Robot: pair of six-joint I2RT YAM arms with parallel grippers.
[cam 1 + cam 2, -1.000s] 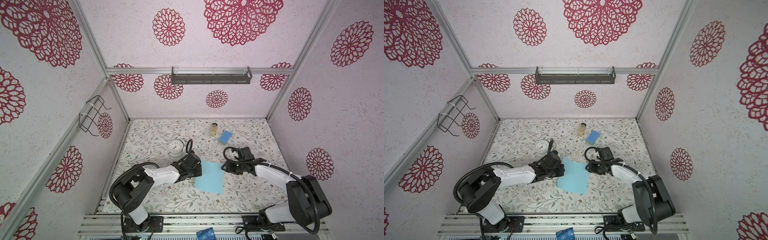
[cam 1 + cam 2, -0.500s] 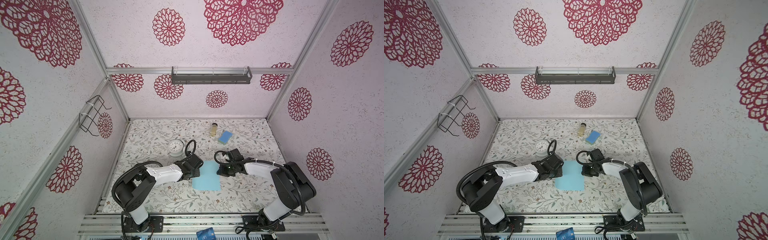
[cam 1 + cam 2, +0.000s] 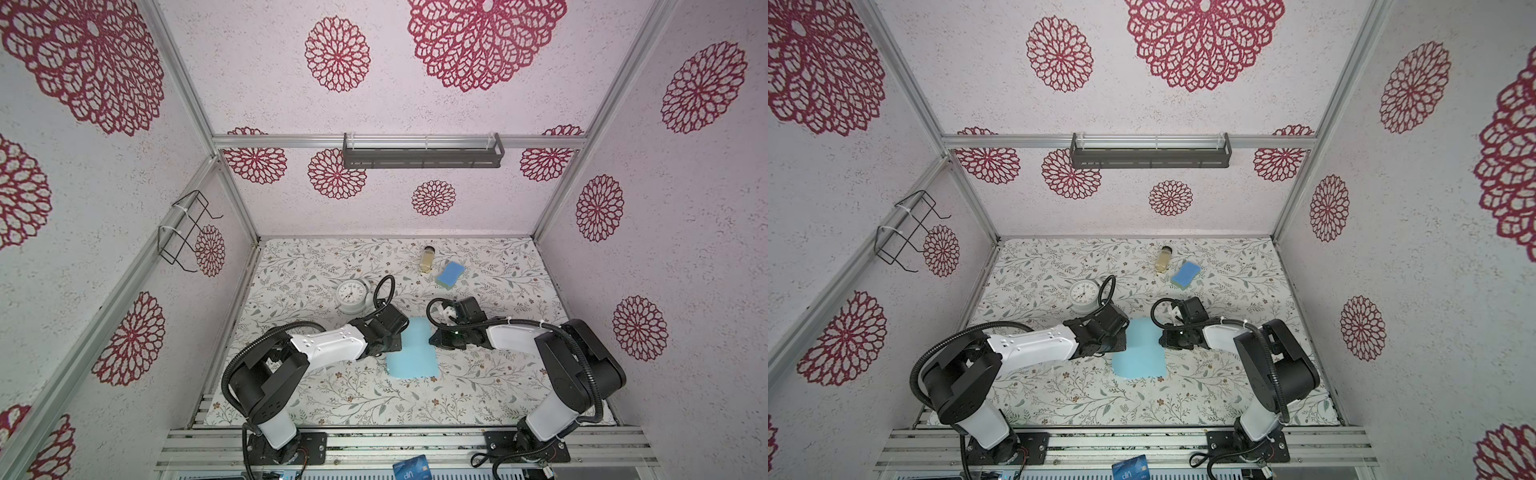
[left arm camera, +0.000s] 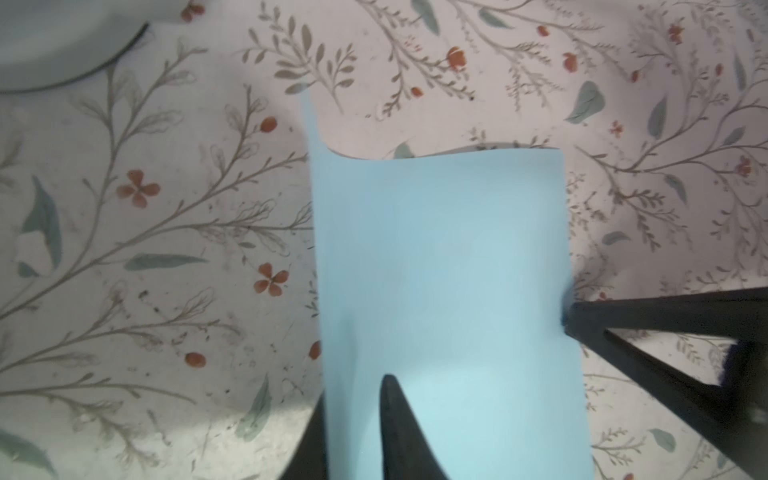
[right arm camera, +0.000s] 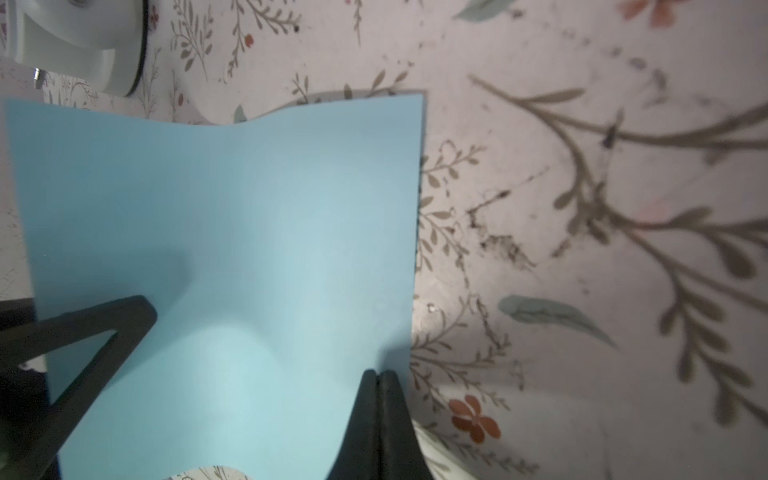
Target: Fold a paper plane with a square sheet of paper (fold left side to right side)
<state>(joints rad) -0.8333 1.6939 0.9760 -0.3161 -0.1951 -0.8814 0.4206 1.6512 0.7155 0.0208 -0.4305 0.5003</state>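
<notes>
Between the two claws, the square sheet of paper lies on the floral mat, bowed rather than flat, and much has altered within the last second. The right claw then stood off to its own side, half parted and clear of the paper. Now it has come in, and its fingertips are pressed together at the sheet's right edge. Whether a sliver of paper is caught between them or they merely bear down on it, I cannot tell. The left claw, clamped on the opposite edge a moment ago, has begun to part: one finger shows above the paper and its mate beneath, with a narrow gap and the edge running loose through it. The sheet itself has swung from askew to square between them, and a corner ahead of the left claw curls up on the side of the white clock. No crease shows yet, so I judge the left-to-right fold not begun: the right edge is being anchored while the left claw frees itself for a fresh hold.
</notes>
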